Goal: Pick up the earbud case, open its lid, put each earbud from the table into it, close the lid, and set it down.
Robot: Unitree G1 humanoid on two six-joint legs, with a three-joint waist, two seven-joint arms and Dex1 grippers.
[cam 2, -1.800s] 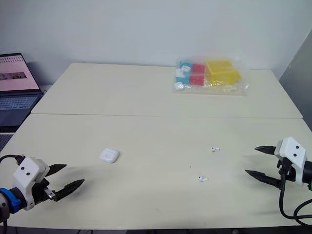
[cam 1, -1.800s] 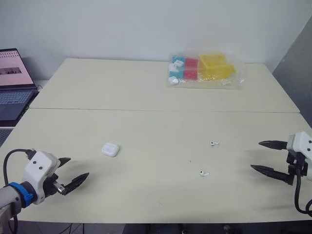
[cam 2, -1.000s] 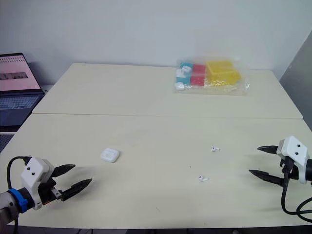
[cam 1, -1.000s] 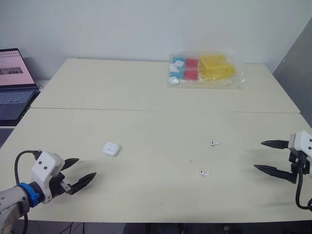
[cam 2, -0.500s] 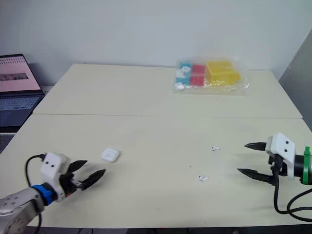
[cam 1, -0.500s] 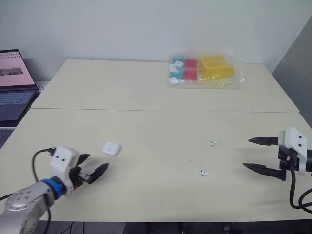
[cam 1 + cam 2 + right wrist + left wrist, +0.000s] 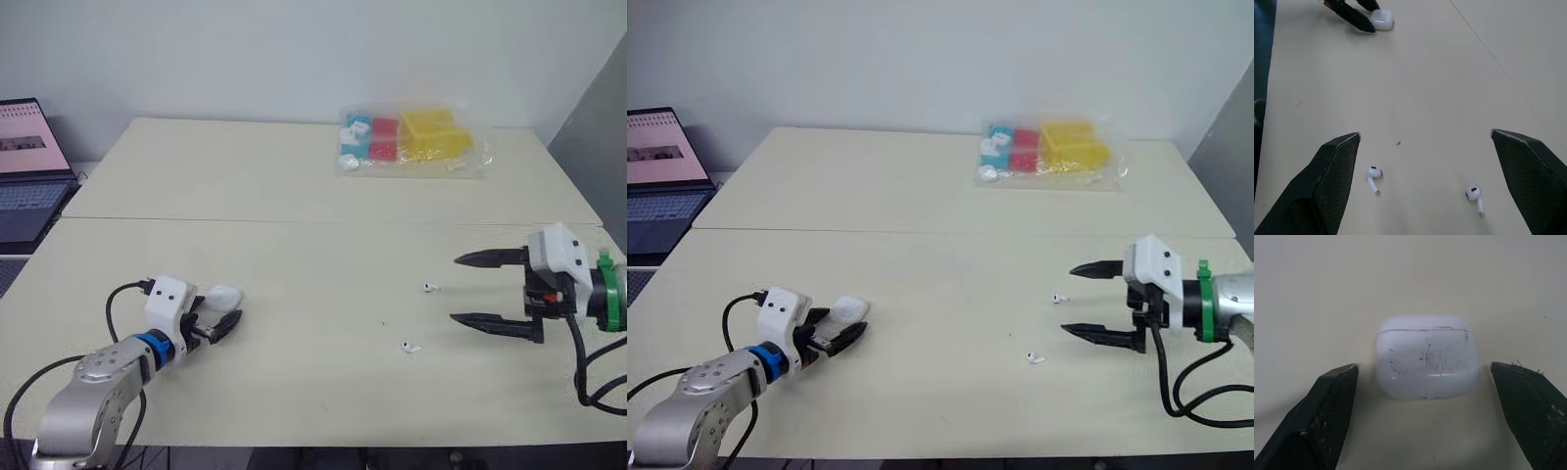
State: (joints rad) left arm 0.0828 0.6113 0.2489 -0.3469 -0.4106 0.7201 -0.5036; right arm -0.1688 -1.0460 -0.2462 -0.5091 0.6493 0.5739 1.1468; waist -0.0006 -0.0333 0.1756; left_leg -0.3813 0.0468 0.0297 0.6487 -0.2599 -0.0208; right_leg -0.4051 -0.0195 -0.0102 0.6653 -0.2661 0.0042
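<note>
Table [image 7: 294,264]: 2 cream tops butted along a seam running across. Big bare stretch in the middle between my 2 arms. The front edge is close behind both wrists, and the table's right edge is just past my right arm. A laptop [image 7: 27,162] sits off the left edge. A clear bag of coloured boxes [image 7: 411,140] lies at the far side, well apart from everything else.

Left gripper [image 7: 225,304]: low over the table, fingers spread wide. The earbud case [image 7: 1427,356] sits flat on the table between them with its lid shut. In the left wrist view there is bare table on each side of the case, so neither finger [image 7: 1327,416] touches it. The case lies just ahead of the fingertips, roughly centred in the gap.

Right gripper [image 7: 456,289]: also spread wide and holding nothing, pointing across the table toward my left. The far earbud [image 7: 429,288] lies on the table just off its fingertips, in line with the gap. The near earbud [image 7: 410,347] lies closer to the front edge, a bit off the lower finger. Both earbuds are apart from each other and well apart from the case.
</note>
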